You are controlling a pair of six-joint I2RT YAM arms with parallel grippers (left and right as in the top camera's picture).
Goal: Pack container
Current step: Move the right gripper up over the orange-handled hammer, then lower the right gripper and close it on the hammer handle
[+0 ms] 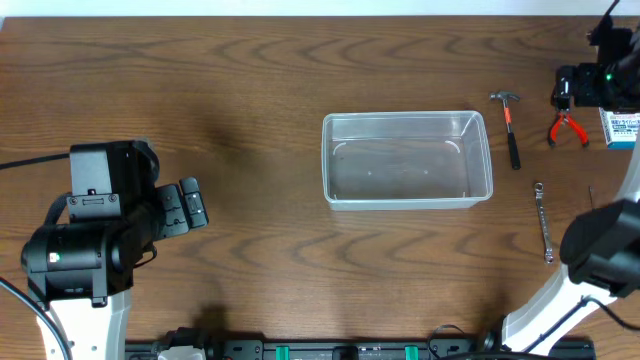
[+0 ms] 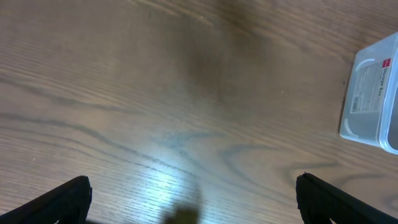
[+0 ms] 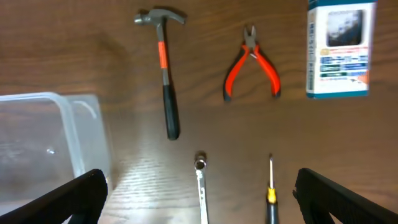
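Observation:
The clear plastic container (image 1: pixel 407 118) sits mid-table with nothing in it. Its corner shows in the left wrist view (image 2: pixel 373 93) and in the right wrist view (image 3: pixel 68 124). My left gripper (image 1: pixel 192 205) (image 2: pixel 193 199) is open and empty over bare wood, well left of the container. My right gripper (image 1: pixel 566 90) (image 3: pixel 199 199) is open and empty, raised over the tools at the far right. A hammer (image 1: pixel 509 125) (image 3: pixel 165 68), red-handled pliers (image 1: pixel 568 128) (image 3: pixel 252 62), a wrench (image 1: pixel 543 222) (image 3: pixel 201 186) and a screwdriver (image 3: pixel 270 193) lie right of the container.
A small blue-and-white box (image 1: pixel 622 128) (image 3: pixel 339 50) lies right of the pliers near the table's right edge. The right arm's links run along that edge and hide part of the table there.

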